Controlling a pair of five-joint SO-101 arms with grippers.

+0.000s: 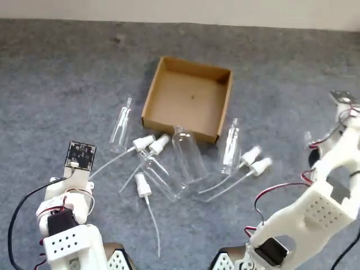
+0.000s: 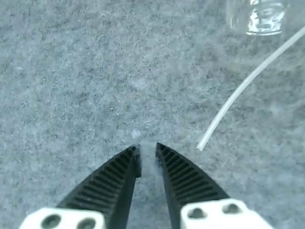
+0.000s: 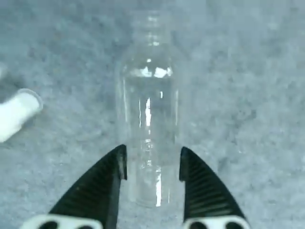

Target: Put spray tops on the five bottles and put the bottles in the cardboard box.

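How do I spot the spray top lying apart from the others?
Find the open cardboard box; clear bottles and white tops lie scattered in front of it. The spray top you want is the one farthest from the box. The other tops lie in pairs; this one has none beside it, and its long tube points away from the box.

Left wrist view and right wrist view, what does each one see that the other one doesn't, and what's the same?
Left wrist view, not the right: the left gripper, fingers almost together over grey carpet, with a thin white tube and a bottle end beyond. Right wrist view, not the left: the right gripper, open on either side of a clear bottle, a white spray top nearby. Both: grey carpet, black fingers and a see-through bottle.
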